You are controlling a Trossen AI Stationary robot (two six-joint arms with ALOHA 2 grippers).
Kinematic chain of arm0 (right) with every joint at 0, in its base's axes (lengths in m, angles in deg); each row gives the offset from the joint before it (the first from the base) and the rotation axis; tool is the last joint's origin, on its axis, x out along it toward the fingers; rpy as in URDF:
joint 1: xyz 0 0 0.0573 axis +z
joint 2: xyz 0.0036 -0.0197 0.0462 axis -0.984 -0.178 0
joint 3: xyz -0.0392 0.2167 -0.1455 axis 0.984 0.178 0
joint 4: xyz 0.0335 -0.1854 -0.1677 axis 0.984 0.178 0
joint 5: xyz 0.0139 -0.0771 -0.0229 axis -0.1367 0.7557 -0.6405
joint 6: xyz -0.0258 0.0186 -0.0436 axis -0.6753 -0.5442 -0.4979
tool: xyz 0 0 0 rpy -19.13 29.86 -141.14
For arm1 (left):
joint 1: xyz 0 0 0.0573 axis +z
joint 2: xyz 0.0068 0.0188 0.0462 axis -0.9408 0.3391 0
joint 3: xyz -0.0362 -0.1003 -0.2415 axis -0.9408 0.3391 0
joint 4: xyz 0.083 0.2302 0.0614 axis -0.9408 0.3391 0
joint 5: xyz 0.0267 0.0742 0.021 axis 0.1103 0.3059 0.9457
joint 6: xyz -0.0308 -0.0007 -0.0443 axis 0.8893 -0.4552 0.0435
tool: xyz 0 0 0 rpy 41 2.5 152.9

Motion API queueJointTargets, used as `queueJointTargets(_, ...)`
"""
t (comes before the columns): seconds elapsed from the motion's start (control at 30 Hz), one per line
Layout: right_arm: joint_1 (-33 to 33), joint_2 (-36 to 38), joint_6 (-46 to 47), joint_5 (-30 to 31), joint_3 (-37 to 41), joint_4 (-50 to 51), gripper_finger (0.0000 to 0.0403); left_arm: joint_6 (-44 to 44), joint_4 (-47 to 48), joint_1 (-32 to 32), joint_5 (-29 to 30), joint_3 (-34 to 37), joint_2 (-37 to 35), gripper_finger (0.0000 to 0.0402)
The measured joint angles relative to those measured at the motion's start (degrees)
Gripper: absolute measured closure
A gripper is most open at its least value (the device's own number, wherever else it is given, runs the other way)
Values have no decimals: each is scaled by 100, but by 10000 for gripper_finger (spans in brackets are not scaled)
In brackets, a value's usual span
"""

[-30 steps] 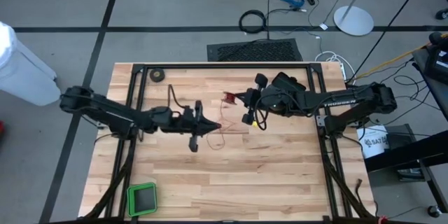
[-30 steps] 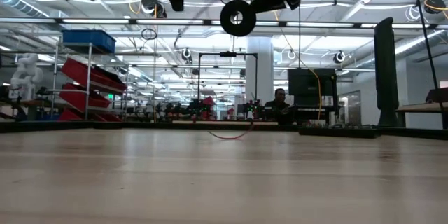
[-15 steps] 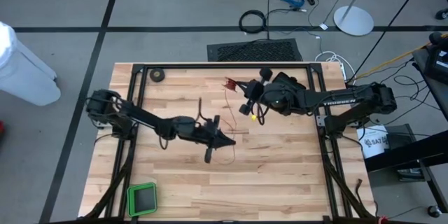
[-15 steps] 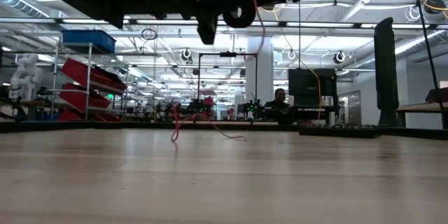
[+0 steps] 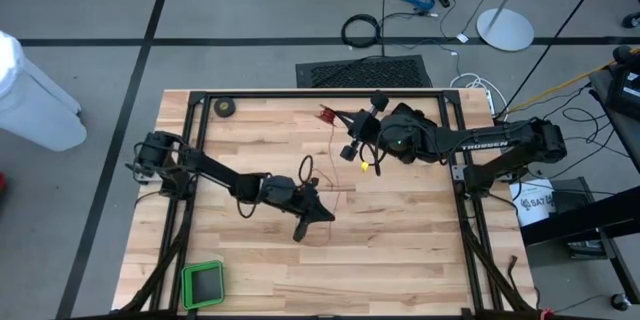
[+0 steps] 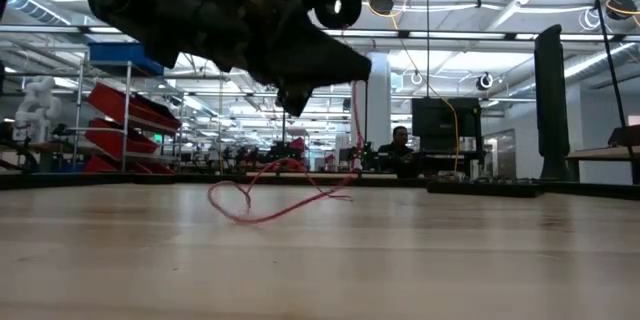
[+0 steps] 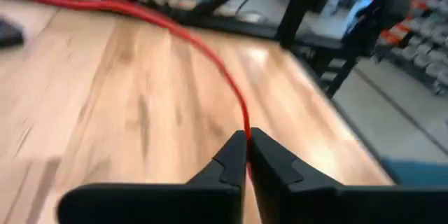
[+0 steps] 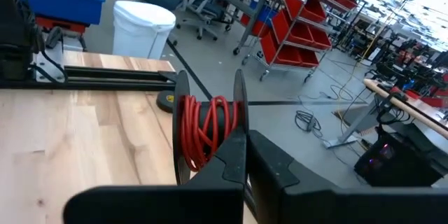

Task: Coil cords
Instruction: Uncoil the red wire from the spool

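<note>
So the left arm is stretched out long and low from its corner toward the middle of the table [image 5: 400,240], with the left gripper [image 7: 246,138] angled down near the wood; its fingers are almost pressed together with the red wire [image 7: 210,52] pinched right at the tips. The right arm is folded up compact at the far side, and the right gripper [image 8: 245,136] is clamped fully closed on the reel [image 8: 206,129], holding it up in the air above the table's back half. One reel, one wire: part is wound on the reel, the rest drops down and lies in a loose loop on the table between the two grippers.
</note>
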Motion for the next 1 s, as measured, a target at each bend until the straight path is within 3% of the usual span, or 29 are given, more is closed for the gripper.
queueJointTargets(0.33, 313, 318, 338, -9, 0, 585, 403, -4, 1776, 267, 3, 3, -942, 252)
queueJointTargets(0.53, 496, 692, 763, -309, 2, 962, 403, -56, 3240, 365, 180, 2, -2051, 242)
queueJointTargets(0.73, 645, 861, 1130, -766, 1, 1149, 403, -263, 4600, 358, 986, 2, -3122, 241)
queueJointTargets(0.87, 717, 843, 1198, -776, 1, 1153, 403, -327, 4255, 356, 1811, 4, -3477, 241)
queueJointTargets(1.0, 717, 828, 1251, -774, 0, 1261, 403, -737, 3079, 333, 1967, 1, -3351, 241)
